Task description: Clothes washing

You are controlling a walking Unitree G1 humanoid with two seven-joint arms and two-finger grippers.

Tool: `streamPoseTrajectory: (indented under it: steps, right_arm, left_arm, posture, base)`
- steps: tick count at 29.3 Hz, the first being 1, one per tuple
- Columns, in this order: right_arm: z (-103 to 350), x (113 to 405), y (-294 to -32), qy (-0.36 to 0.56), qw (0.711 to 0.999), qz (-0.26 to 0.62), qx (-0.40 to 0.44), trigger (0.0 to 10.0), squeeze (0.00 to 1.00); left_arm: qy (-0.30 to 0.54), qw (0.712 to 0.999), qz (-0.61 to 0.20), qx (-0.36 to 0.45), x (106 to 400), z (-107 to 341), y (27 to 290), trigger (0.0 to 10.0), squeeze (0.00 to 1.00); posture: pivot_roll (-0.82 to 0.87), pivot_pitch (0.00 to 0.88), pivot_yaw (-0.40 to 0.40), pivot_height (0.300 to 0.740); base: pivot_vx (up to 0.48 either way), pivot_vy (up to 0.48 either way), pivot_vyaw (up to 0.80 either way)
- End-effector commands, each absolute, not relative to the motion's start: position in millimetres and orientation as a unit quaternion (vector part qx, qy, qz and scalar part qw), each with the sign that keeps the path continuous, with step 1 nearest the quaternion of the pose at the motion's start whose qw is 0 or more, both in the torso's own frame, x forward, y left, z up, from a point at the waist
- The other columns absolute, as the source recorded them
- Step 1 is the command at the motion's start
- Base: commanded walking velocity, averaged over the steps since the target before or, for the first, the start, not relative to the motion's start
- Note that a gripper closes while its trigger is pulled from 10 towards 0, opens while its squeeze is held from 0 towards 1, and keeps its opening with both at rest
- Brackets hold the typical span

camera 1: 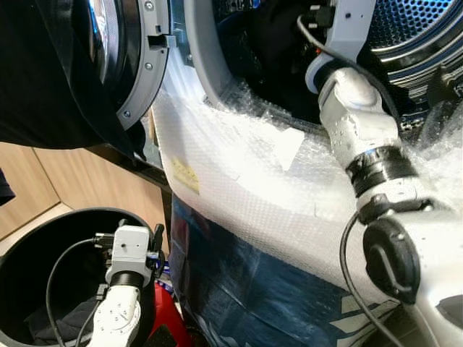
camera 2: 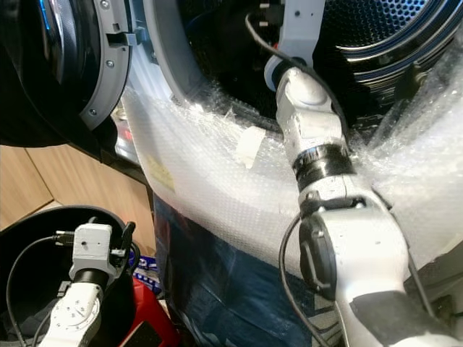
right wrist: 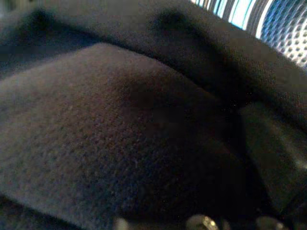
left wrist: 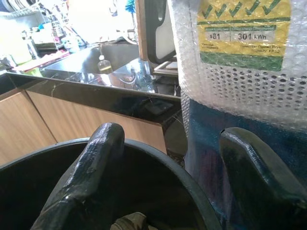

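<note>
Dark cloth (right wrist: 120, 134) fills the mouth of the washer's drum (camera 1: 412, 29), pressed close before the right gripper, whose arm (camera 1: 358, 116) reaches in over the door rim; whether that gripper is spread or closed on the fabric cannot be told, as the cloth hides its fingers. More dark clothing (camera 1: 51, 322) lies at the bottom of the black bin (camera 1: 43, 238) standing on the floor just beside the washer's front corner. The left gripper (left wrist: 168, 167) hovers over the bin's rim with its fingers (left wrist: 91, 167) spread wide and nothing between them. The washer (camera 1: 239, 188) is wrapped in bubble film, with a yellow energy label (left wrist: 244, 28) on its front, and its round door (camera 1: 137, 58) stands swung aside to the robot's left. Beyond the bin runs a dark desk (left wrist: 96, 91) over wooden cabinet fronts (camera 1: 43, 181), carrying a small bottle (left wrist: 103, 64).

The step in hand appears to be loading: pushing the garment well into the drum. Done well, the right gripper would carry the cloth past the door seal so that no fold hangs over the lower rim, then let go only once the fabric rests deep inside. The left gripper looks placed to dip into the bin for the next piece.
</note>
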State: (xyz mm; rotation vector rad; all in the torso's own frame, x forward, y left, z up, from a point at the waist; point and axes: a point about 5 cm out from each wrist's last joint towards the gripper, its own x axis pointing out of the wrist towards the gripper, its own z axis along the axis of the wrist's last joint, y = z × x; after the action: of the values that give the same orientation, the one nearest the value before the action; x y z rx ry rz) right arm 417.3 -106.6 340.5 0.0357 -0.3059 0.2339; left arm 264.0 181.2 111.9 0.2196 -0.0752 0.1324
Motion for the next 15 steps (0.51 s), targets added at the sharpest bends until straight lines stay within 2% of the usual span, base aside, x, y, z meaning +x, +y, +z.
streamPoseTrajectory:
  steps: [1,7,12,15]
  right_arm:
    - [348.6,413.6,-106.4,-0.165,0.979,0.121,0.013,10.0,1.0]
    - [335.0,397.7,-124.7,-0.166,0.98,0.11,-0.005,10.0,1.0]
    - [339.8,378.7,-159.6,-0.188,0.98,0.061,-0.013,10.0,1.0]
    - [340.2,371.6,-163.4,-0.196,0.978,0.063,-0.018,10.0,1.0]
  left_arm:
    - [-0.046,0.99,0.062,0.121,263.2,116.9,180.1,10.0,0.0]
    - [-0.045,0.99,0.057,0.122,262.2,116.0,179.1,10.0,0.0]
    - [-0.046,0.99,0.056,0.122,263.1,117.0,179.9,10.0,0.0]
    - [-0.046,0.99,0.048,0.124,264.3,116.9,178.7,10.0,0.0]
  posture:
    - [0.11,0.0,-0.092,0.74]
    - [0.11,0.0,-0.089,0.74]
    - [0.1,0.0,-0.083,0.74]
    - [0.09,0.0,-0.077,0.74]
  base:
    - [0.0,0.0,0.0]
    - [0.0,0.0,0.0]
    - [0.0,0.0,0.0]
    - [0.0,0.0,0.0]
